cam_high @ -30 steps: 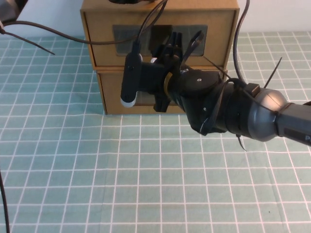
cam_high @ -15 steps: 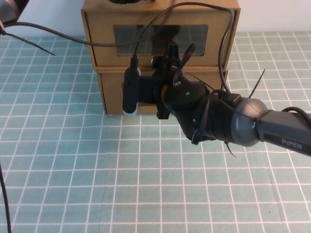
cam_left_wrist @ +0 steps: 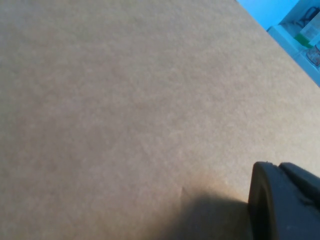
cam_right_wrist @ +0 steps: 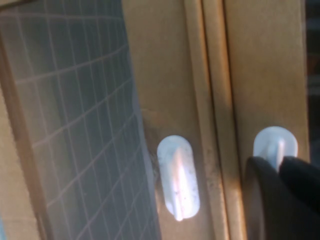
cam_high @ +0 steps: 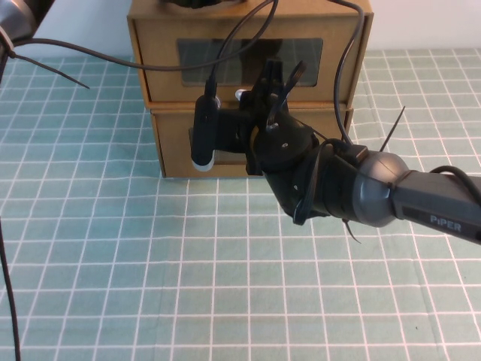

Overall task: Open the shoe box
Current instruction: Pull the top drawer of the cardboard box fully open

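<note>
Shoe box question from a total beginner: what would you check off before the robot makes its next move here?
1. Right claw gripping a white handle: ok, it looks closed on it.
2. Correct handle chosen: cannot tell; a second handle sits just across the seam.
3. Left claw steadying the shoe box: cannot tell; it is close against plain cardboard.
4. Cables away from the box front: not ok; a black cable hangs across it.
</note>
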Controlling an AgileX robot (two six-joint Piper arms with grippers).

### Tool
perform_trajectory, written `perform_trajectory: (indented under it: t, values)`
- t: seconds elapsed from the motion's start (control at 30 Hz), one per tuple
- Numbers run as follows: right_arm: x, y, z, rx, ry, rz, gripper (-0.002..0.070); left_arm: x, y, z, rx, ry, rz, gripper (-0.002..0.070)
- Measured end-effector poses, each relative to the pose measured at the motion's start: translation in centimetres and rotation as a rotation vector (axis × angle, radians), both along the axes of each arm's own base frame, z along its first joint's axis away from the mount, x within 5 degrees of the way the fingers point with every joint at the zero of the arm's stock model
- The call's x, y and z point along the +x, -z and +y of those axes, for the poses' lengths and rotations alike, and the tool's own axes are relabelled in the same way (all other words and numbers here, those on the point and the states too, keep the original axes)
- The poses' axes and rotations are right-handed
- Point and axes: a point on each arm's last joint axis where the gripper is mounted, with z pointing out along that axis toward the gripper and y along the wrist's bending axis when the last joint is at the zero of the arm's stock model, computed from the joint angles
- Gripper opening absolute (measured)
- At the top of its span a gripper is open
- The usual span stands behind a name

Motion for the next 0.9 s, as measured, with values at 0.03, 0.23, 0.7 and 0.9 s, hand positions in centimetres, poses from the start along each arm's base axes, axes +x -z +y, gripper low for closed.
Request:
perform_trajectory:
  t: [0.03,0.23,0.7,0.9]
  values:
    - [0.0,0.0,0.0,0.001,0.0,0.0,0.0018,0.0,0.0,0.0,0.001,0.001,-0.001,-0.0004]
    - [0.0,-0.01,0.0,0.0,0.0,-0.001,0.0015,-0.02,0.0,-0.01,0.006,0.008,-0.009,-0.0004]
    - [-0.02,-0.01,0.03,-0.002,-0.002,-0.002,0.0014,-0.03,0.02,0.0,0.021,0.021,-0.03,-0.0004]
    - [-0.15,-0.02,0.19,-0.002,-0.007,-0.003,0.0014,0.02,0.1,0.11,0.044,0.016,-0.038,-0.0004]
